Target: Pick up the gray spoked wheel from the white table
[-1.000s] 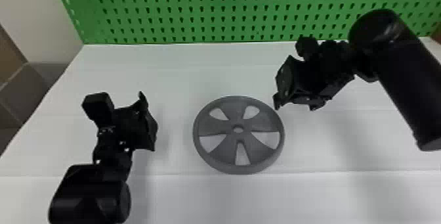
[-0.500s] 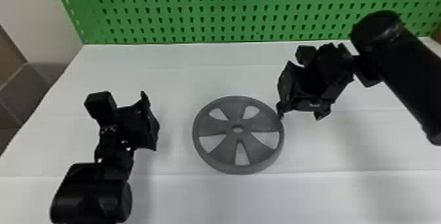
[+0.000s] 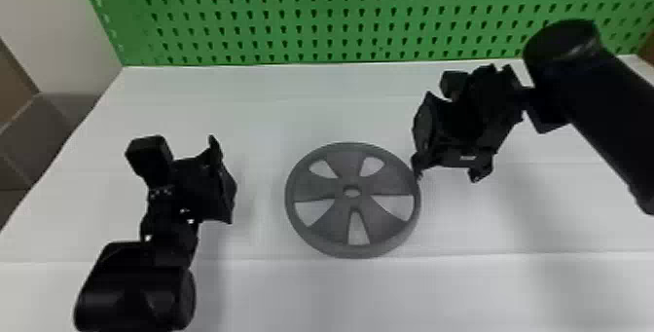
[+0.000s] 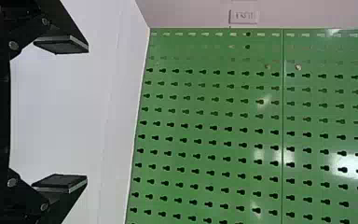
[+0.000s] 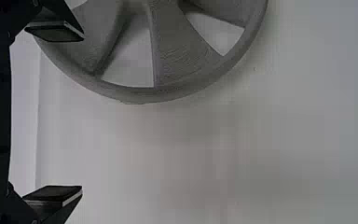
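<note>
Across the far side of the head view, a green pegboard is seen, pierced by rows of dark keyhole-shaped slots; at its left a pale wall is shown, with a brown surface and a grey, box-like form set farther toward the left edge; a small brown patch is caught at the right edge. In the left wrist view, the pegboard is crossed by a thin straight seam and marked by bright reflections; beyond its border, a small label is seen on a pinkish surface.
</note>
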Available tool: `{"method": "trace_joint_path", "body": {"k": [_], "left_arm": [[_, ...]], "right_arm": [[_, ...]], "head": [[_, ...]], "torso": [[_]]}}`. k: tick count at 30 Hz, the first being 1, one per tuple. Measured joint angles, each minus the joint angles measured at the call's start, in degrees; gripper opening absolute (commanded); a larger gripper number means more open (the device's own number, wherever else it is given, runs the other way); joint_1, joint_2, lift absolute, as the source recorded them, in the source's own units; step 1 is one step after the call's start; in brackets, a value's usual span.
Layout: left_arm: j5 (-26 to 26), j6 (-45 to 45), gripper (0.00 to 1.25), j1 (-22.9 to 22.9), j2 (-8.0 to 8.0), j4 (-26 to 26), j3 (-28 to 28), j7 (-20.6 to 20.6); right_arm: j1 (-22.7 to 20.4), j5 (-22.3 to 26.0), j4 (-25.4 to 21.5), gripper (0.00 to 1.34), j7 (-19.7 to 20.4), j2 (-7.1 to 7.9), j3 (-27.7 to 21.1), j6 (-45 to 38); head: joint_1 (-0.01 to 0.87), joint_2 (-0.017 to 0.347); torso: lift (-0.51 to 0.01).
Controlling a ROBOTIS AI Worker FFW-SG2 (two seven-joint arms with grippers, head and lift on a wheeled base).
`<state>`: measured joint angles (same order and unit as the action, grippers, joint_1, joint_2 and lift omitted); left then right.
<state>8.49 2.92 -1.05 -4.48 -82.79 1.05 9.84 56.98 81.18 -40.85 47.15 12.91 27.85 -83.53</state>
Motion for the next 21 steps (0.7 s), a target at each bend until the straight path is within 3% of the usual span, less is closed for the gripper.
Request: {"method": "trace_joint_path", "body": {"k": [12,21], "left_arm": [[0.0,-0.1,0.97,-0.1,0.0,0.0,-0.1,0.0],[-0.1,-0.2,0.97,-0.2,0.0,0.0,-0.1,0.0]], "right_arm": [[0.1,1.5,1.6,1.2,1.1,0.1,0.9,0.4],[0.1,13.0,3.4,1.2,13.1,-0.39,4.1,4.4]], "head": [[0.834,0.083],[0.834,0.083]], "torso": [[-0.064],[-0.064]]}}
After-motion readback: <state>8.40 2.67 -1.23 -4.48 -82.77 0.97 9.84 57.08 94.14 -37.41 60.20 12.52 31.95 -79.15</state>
